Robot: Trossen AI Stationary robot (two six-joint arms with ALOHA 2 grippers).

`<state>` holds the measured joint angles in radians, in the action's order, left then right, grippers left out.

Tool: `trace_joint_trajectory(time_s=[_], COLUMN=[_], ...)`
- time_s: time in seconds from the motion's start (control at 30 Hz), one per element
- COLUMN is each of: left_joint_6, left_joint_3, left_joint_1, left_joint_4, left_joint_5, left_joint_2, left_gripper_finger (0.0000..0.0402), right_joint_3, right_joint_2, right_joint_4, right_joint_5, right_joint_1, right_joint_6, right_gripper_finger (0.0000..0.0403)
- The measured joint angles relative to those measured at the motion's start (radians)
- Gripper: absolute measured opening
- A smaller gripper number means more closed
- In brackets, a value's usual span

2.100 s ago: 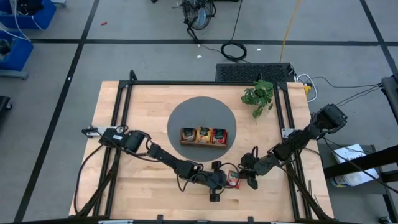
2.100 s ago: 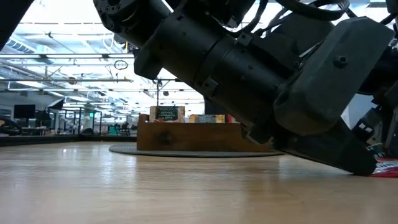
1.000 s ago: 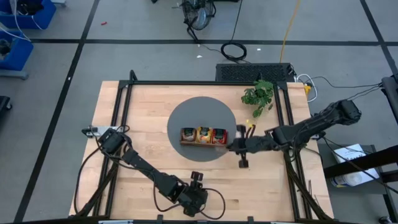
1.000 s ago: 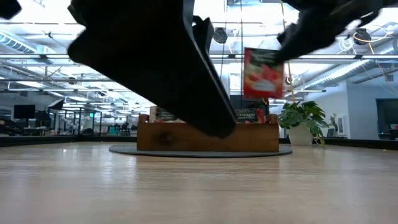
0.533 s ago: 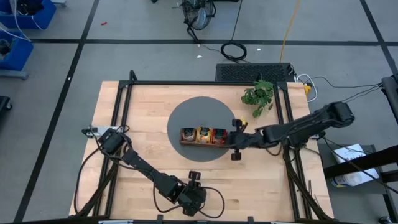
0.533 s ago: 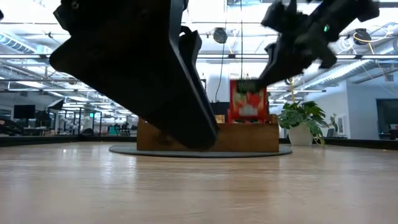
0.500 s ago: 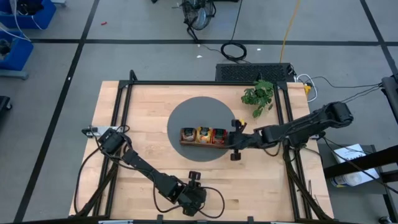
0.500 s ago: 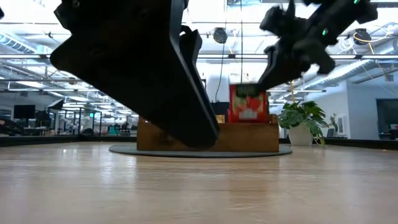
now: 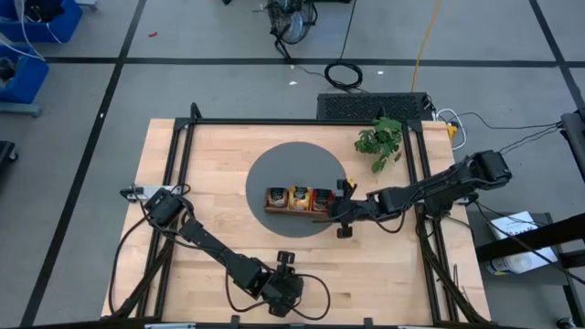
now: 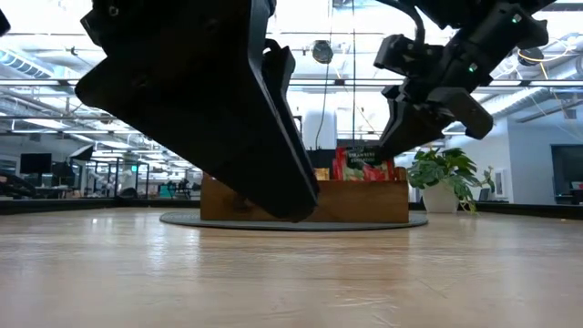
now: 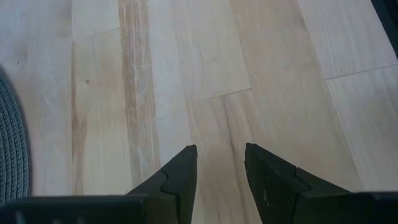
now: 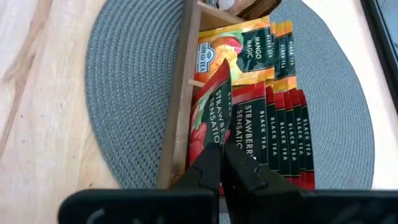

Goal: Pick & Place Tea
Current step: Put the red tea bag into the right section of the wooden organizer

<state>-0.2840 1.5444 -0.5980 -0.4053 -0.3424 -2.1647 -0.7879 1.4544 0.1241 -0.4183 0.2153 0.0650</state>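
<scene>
A brown wooden tray (image 9: 300, 200) stands on a round grey mat (image 9: 274, 174), with orange tea packets (image 12: 239, 46) and red tea packets (image 12: 280, 137) upright in its compartments. My right gripper (image 12: 222, 163) reaches in from the table's right, at the tray's right end (image 9: 340, 212), shut on one red tea packet (image 12: 210, 115), also seen in the low view (image 10: 363, 164). My left gripper (image 11: 221, 169) hangs open over bare wood near the table's front edge (image 9: 284, 265), with nothing between its fingers. My right gripper pinches the red packet between its two fingers at the packet's upper edge (image 12: 217, 140). The fingers slant down from the table's right side. The packet stands on edge, tilted, with its lower part (image 10: 361, 173) down in the tray's right compartment beside the other red packets.
A green leafy plant (image 9: 380, 139) stands at the far right of the table. A black metal frame (image 9: 183, 155) runs around the tabletop. Bare wood (image 9: 210, 155) lies left of the mat and along the front edge.
My right gripper has moved up and toward the tray, then down, staying shut on the red packet. The packet hung clear above the tray a second ago and now has its lower part inside the right compartment. My left gripper has moved toward the table's front edge and opened.
</scene>
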Motion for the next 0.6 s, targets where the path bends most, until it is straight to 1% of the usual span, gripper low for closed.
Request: trace_joint_trajectory(time_s=[0.13, 0.23, 0.37, 0.53, 0.6], left_joint_6=[-0.008, -0.009, -0.012, -0.025, -0.035], left_joint_3=[0.0, 0.0, 0.0, -0.002, -0.002], left_joint_1=[0.0, 0.0, 0.0, 0.0, 0.0], left_joint_4=[-0.006, -0.005, -0.006, -0.005, -0.009], left_joint_5=[0.0, 0.0, 0.0, -0.004, -0.023], left_joint_2=[0.0, 0.0, 0.0, 0.0, 0.0], left_gripper_finger=[0.0141, 0.0141, 0.0141, 0.0141, 0.0141], right_joint_3=[0.0, 0.0, 0.0, 0.0, 0.0], right_joint_2=[0.0, 0.0, -0.007, -0.042, -0.064], right_joint_4=[0.0, 0.014, 0.029, 0.023, 0.025], right_joint_5=[0.009, 0.057, 0.033, 0.024, 0.025], right_joint_1=[0.005, 0.005, 0.001, -0.01, -0.011], right_joint_6=[-0.027, -0.074, -0.109, -0.101, -0.09], right_gripper_finger=[0.0011, 0.0028, 0.0057, 0.0093, 0.0104])
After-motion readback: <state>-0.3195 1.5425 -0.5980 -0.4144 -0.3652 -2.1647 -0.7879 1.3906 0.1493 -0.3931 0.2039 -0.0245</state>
